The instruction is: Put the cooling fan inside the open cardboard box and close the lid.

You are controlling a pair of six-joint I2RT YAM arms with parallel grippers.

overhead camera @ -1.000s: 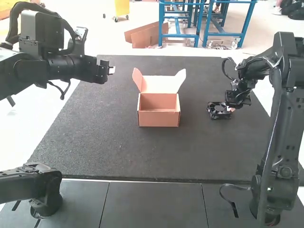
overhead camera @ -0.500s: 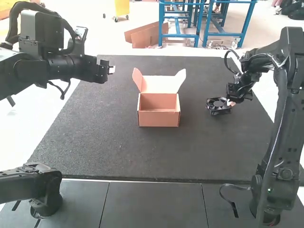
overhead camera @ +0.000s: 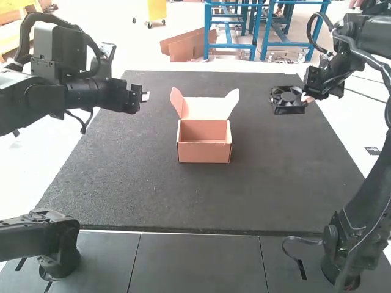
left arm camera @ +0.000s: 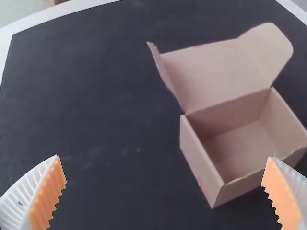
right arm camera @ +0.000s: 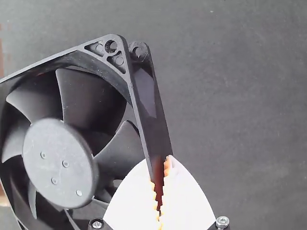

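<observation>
Here, the right jaws are clamped on one thin edge of the frame of the black cooling fan (overhead camera: 288, 99). They hold it in the air over the far right part of the black mat (overhead camera: 122, 183) on the tabletop, well apart from the open cardboard box (overhead camera: 204, 140) at the mat's middle. The box's lid (overhead camera: 206, 105) stands upright at the back w/ its side tabs spread, and the opening faces up. The left jaws are wide apart off the box's left side, holding nothing. Step in hand, as I judge it: carry the fan to the box. To do it well, grip firmly, since the fan hangs off to one side & could pivot. Approach over the opening from the right, clear of the lid, square the fan w/ the walls, then lower it inside before letting go.
</observation>
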